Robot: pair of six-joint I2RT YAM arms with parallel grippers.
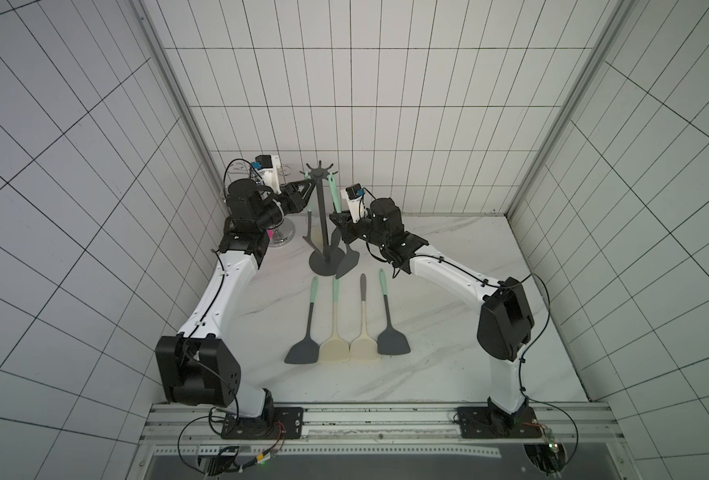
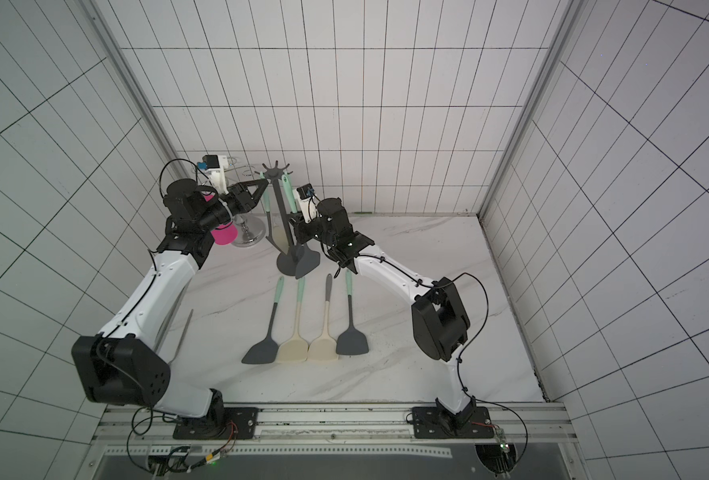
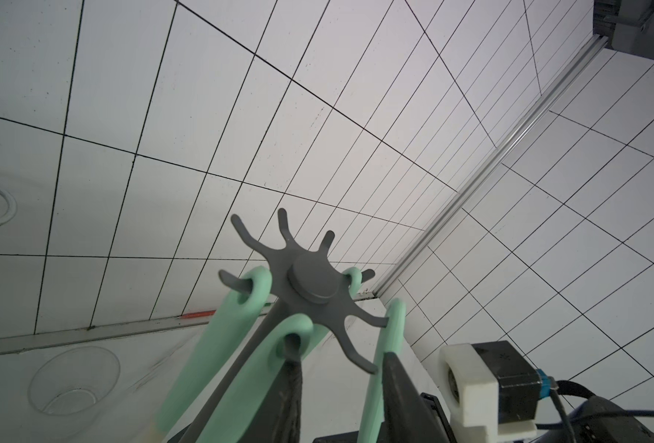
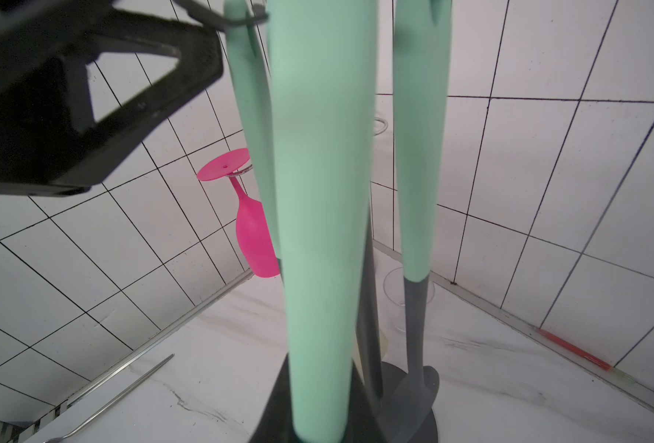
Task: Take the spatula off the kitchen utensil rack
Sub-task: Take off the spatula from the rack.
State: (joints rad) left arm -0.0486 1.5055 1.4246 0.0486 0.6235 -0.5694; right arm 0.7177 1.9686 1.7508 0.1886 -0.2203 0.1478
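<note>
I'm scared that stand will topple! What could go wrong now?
The right gripper holds a spatula; a sideways pull could tip the thin-poled kitchen utensil rack. The other spatulas hang close by and might get knocked off. The left gripper sits by the hooks, perhaps in the way.

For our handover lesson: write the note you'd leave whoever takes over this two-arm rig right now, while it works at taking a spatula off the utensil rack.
Right gripper: shut on the mint-green-handled spatula, whose top is at the hooks of the tall dark grey pole rack.
Left gripper: open, at the rack's hook ring.
On the white marbled table: two dark grey-headed spatulas, two cream-headed spatulas.
Done: grip made. To do: lift the held spatula off its hook; neighbours hang close, so probably go slowly.
</note>
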